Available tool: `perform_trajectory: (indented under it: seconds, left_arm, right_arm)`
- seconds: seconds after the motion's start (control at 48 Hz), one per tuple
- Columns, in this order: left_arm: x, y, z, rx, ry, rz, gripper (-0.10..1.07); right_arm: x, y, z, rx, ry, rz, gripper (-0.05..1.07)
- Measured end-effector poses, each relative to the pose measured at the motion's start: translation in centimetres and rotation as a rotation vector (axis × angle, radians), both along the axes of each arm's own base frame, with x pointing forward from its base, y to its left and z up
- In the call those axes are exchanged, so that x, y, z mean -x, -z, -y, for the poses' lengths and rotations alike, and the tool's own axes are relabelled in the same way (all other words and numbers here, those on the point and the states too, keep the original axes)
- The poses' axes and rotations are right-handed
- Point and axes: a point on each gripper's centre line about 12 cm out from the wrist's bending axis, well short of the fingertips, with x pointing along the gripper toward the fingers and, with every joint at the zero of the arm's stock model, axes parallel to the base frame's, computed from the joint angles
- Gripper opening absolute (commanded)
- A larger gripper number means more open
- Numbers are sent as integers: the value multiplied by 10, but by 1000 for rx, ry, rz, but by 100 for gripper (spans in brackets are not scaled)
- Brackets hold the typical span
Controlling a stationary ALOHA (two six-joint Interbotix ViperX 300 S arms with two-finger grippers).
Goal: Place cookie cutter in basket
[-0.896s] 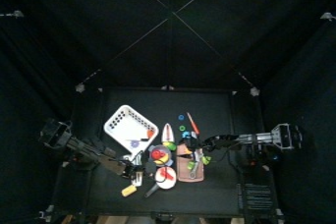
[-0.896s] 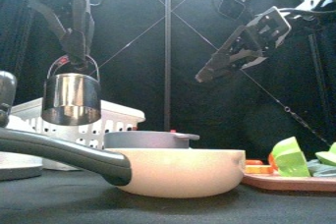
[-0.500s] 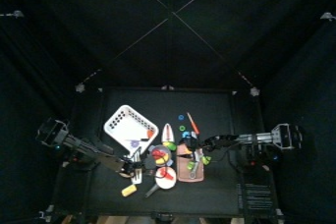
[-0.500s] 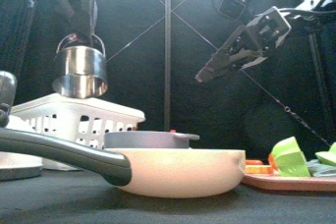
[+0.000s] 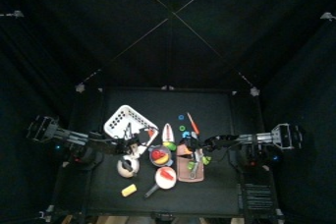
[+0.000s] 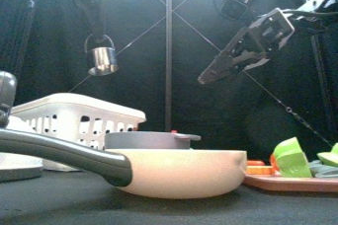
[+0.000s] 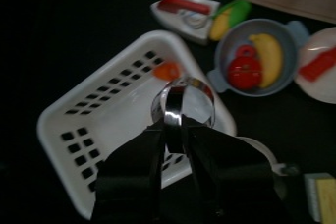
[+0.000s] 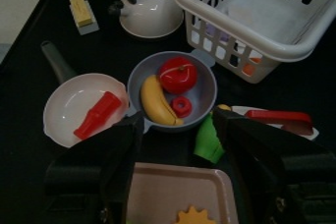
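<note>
My left gripper (image 7: 184, 120) is shut on the cookie cutter (image 7: 191, 96), a shiny round metal ring. It holds the cutter in the air over the near rim of the white slotted basket (image 7: 98, 120). In the front view the cutter (image 6: 102, 58) hangs high above the basket (image 6: 73, 120). In the top view the basket (image 5: 126, 120) is at the table's left. My right gripper (image 8: 197, 154) is open and empty, raised over the table's right side (image 6: 214, 73).
A grey bowl of toy fruit (image 8: 171, 88), a white pan (image 8: 89, 110) with a red piece, a white teapot (image 8: 147, 7), a green piece (image 8: 210, 140) and a pinkish tray (image 8: 197, 194) crowd the table's middle and right.
My left gripper has risen with the cookie cutter and moved back from the front camera, now above the basket. The right arm has not moved.
</note>
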Motion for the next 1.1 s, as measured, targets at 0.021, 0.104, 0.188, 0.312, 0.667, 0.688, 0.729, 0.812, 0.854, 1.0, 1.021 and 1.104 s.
perform_trajectory:
  seconds: [0.021, 0.104, 0.188, 0.312, 0.667, 0.688, 0.729, 0.812, 0.854, 1.0, 1.021, 1.104]
  left_arm:
    - [5, 2, -6, 3, -25, 3, 61]
    - [23, 15, -28, 8, -111, -2, 61]
    - [41, 32, -47, 15, -192, 3, 61]
    - [59, 48, -63, 32, -237, 80, 61]
    - [89, 73, -79, 151, -319, 405, 61]
    - [89, 74, -79, 155, -322, 411, 61]
    - [89, 76, -79, 159, -323, 411, 61]
    - [88, 80, -79, 161, -320, 397, 61]
    - [87, 82, -80, 163, -324, 388, 61]
    - [85, 92, -83, 170, -342, 336, 61]
    - [84, 94, -83, 171, -343, 327, 61]
    - [83, 98, -84, 177, -351, 309, 61]
  right_arm:
    - [0, 0, 0, 0, 0, 0, 91]
    - [0, 0, 0, 2, -1, 2, 91]
    - [1, 0, 0, 2, -1, 2, 91]
    - [1, 0, 0, 2, 1, 2, 91]
    - [0, 2, 1, 2, 2, -5, 91]
    - [0, 2, 1, 2, 3, -5, 91]
    - [0, 3, 1, 3, 2, -9, 91]
    - [-1, 5, 2, 1, 5, -14, 91]
    - [-1, 6, 2, 1, 5, -18, 91]
    - [-2, 10, 3, -1, 6, -29, 91]
    - [-2, 10, 3, -1, 8, -30, 91]
    - [-2, 10, 3, 1, 7, -29, 91]
